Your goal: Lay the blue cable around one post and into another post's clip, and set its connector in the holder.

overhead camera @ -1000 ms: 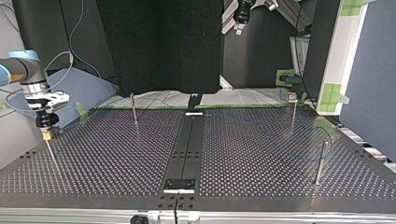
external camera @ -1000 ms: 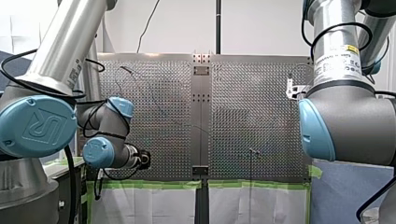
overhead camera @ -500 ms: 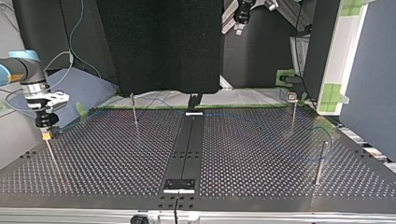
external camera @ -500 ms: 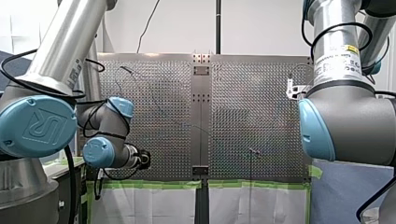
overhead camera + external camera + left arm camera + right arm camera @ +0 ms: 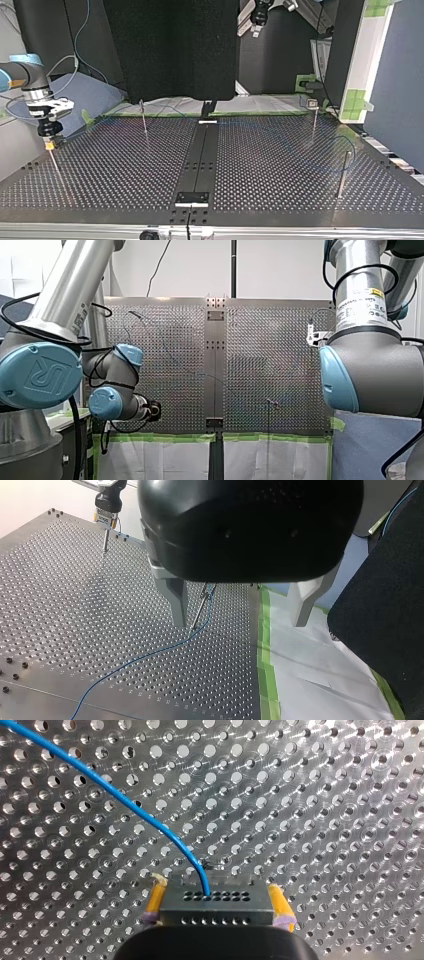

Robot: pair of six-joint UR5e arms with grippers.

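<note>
Green tape (image 5: 265, 645) edges the perforated table (image 5: 75, 605) (white sheeting (image 5: 310, 665) beyond).

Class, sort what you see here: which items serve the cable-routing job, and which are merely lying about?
For the job: blue cable, connector, right gripper, left gripper, posts, perforated table.
Lying about: green tape, white sheet, blue cloth.

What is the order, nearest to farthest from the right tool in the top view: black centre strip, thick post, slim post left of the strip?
From my right tool:
1. slim post, left of the strip.
2. black centre strip, mid-table.
3. thick post, far right.
</note>
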